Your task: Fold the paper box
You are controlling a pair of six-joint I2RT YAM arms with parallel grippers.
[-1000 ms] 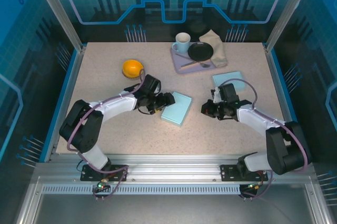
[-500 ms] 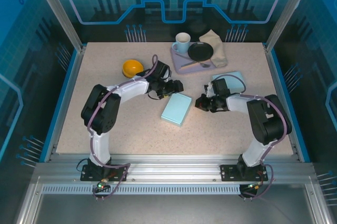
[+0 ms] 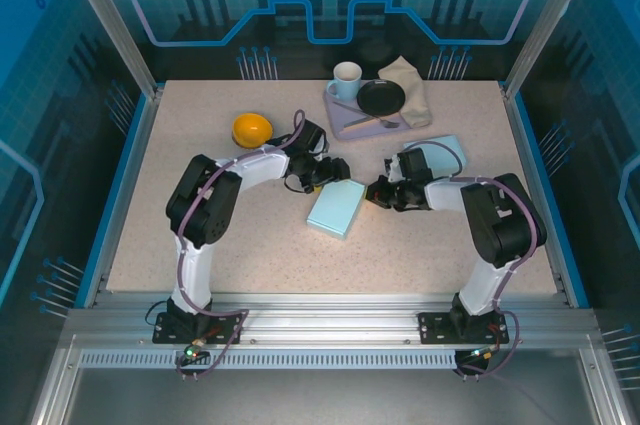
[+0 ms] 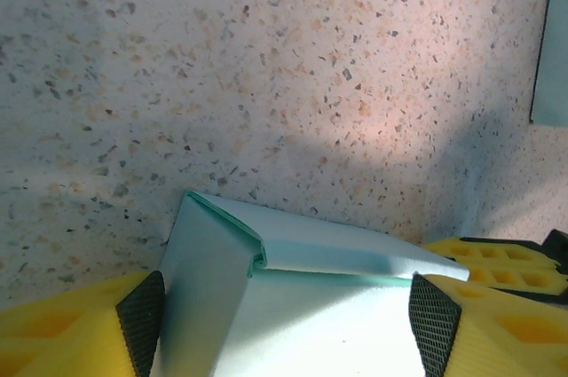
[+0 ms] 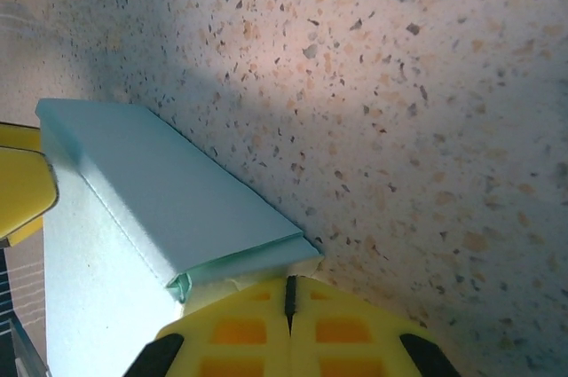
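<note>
The paper box is a flat light-blue folded packet lying mid-table. My left gripper is at its far end, open. In the left wrist view the box lies between the two black pads, with a folded flap along its far edge. I cannot tell if the pads touch its sides. My right gripper is shut with nothing between its fingers. In the right wrist view its closed tips rest against the box's near corner, beside a folded side flap.
An orange bowl sits behind the left arm. At the back a purple tray holds a white mug and a black dish, with a beige cloth beside them. A second light-blue sheet lies right of the right wrist.
The left gripper has swung from the box's left side round to its far end. The right gripper has moved up and left to the box's right corner. The box has barely shifted.
</note>
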